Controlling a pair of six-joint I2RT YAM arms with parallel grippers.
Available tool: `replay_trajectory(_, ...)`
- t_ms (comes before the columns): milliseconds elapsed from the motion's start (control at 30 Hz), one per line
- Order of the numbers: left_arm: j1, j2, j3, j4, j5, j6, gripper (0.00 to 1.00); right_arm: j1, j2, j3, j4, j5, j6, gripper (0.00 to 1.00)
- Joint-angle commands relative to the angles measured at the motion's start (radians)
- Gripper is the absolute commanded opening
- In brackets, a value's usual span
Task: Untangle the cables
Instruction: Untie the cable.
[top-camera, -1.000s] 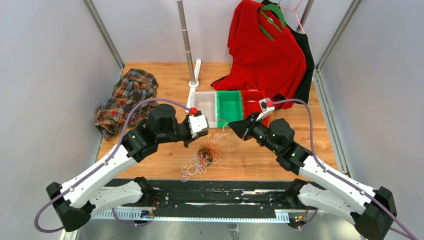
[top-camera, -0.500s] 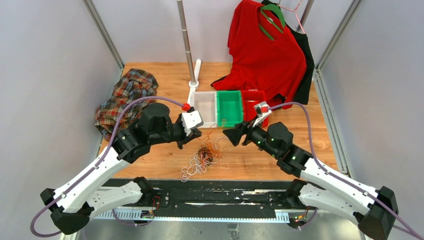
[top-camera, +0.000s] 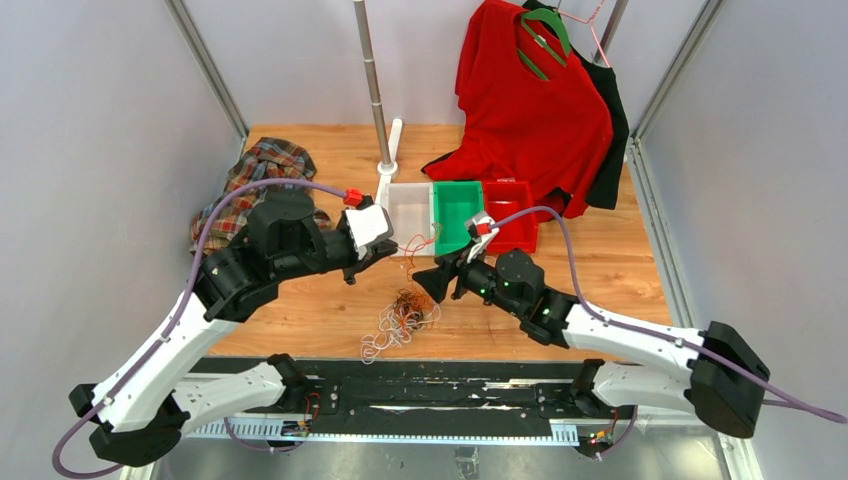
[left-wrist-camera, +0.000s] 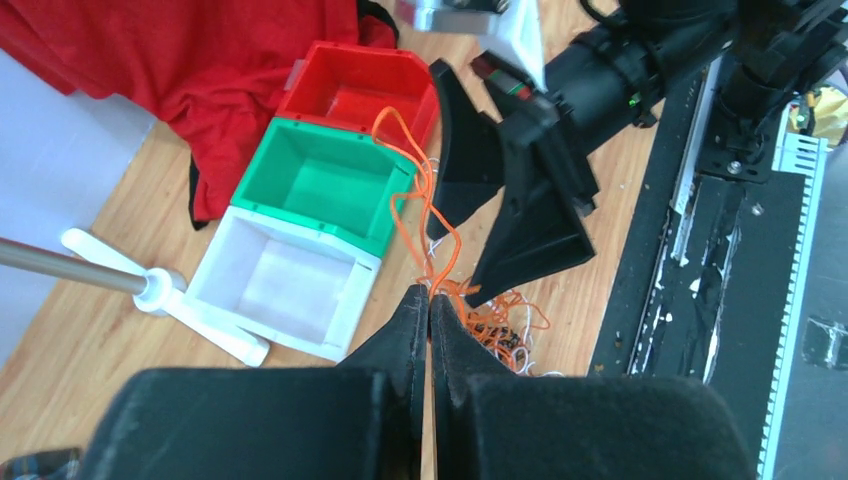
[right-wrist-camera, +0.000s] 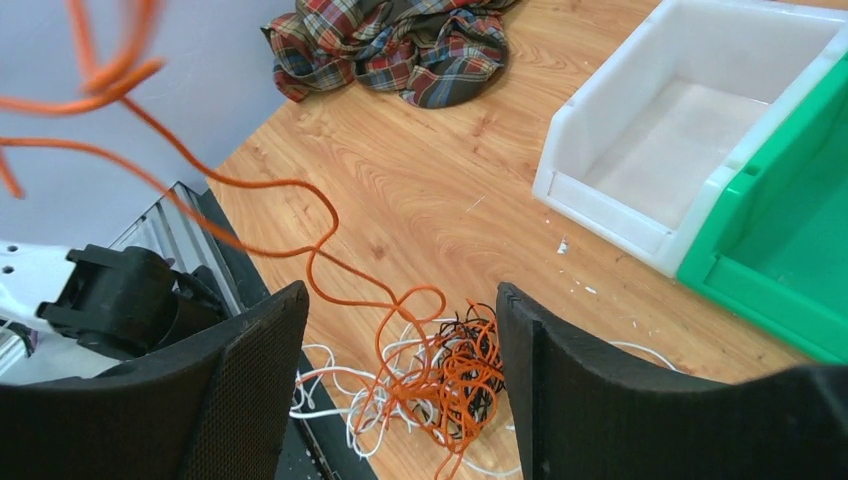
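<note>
Top external view: two arms meet over a wooden table (top-camera: 620, 290), where a tangle (top-camera: 400, 315) of orange, black and white cables lies between them, in front of a row of three bins. The left gripper (top-camera: 390, 252) is pinched shut on an orange cable (top-camera: 412, 243), holding one strand up off the table while the rest trails down into the heap. The right gripper (top-camera: 440, 282) hangs just above and beside the heap with its jaws spread wide, gripping nothing.

The left wrist view shows the left gripper (left-wrist-camera: 428, 298) with its fingertips pressed together and the orange cable (left-wrist-camera: 440, 225) looping upward from them in front of the green bin (left-wrist-camera: 330, 180) and red bin (left-wrist-camera: 350, 95). The white bin (left-wrist-camera: 270, 290) sits at the end of the row. The right gripper (left-wrist-camera: 500, 190) stands open close by, above the tangle (left-wrist-camera: 500, 320).

From the right wrist, the orange cable (right-wrist-camera: 330, 270) climbs out of the tangle (right-wrist-camera: 440, 375) toward the upper left, passing between that gripper's parted fingers (right-wrist-camera: 250, 380) without touching them. White strands spill from the knot toward the table's near edge. A plaid shirt (right-wrist-camera: 400, 40) lies crumpled at the far left, and a red shirt (top-camera: 530, 100) hangs behind the bins.
</note>
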Motion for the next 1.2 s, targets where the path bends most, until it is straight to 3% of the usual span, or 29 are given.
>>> replay_trajectory(0, 0.005, 0.003, 0.033, -0.079, 0.047, 0.029, 0.00, 0.024, 0.078, 0.028, 0.179, 0.029, 0.000, 0.69)
replay_trajectory(433, 0.005, -0.012, 0.054, -0.103, 0.042, 0.101, 0.00, 0.104, 0.251, 0.154, 0.208, 0.074, 0.004, 0.69)
replay_trajectory(833, 0.005, 0.064, 0.395, -0.133, -0.019, 0.226, 0.01, 0.102, 0.434, 0.065, 0.287, 0.153, 0.013, 0.59)
replay_trajectory(1033, 0.005, 0.099, 0.537, -0.101, -0.099, 0.280, 0.00, 0.102, 0.476, -0.027, 0.321, 0.178, 0.040, 0.44)
replay_trajectory(1167, 0.007, 0.109, 0.606, -0.034, -0.193, 0.347, 0.01, 0.102, 0.488, -0.085, 0.339, 0.180, 0.062, 0.40)
